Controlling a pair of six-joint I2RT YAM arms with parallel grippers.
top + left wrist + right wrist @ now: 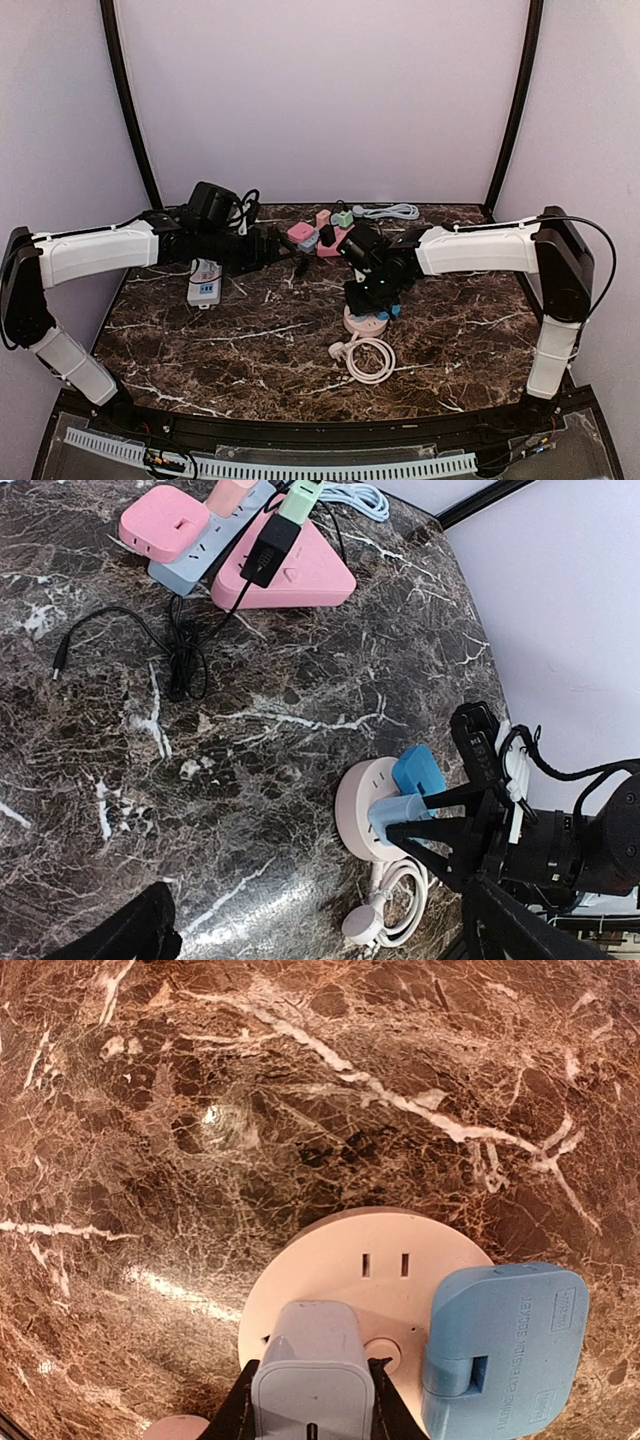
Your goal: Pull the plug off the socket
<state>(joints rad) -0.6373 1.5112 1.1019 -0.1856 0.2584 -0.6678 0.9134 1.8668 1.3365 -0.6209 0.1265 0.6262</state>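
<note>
While the right hand (312, 1415) stands over the round socket (340, 1260) in the lower middle of its wrist view, its two black fingers (241, 1420) press on both sides of the pale blue plug (312, 1360), which sits in the socket. Just beside the plug, on the right, a darker blue adapter (500, 1345) sits on the same socket. In the top view the socket lies on the marble worktop (200, 350) a little right of the centre, with a coiled white cable (368, 358) just below it. The left hand (288, 252) hovers over the worktop left of centre, its fingers wide apart and holding nothing. A pink triangular power strip (300, 580) lies in the upper part of the left wrist view.
</note>
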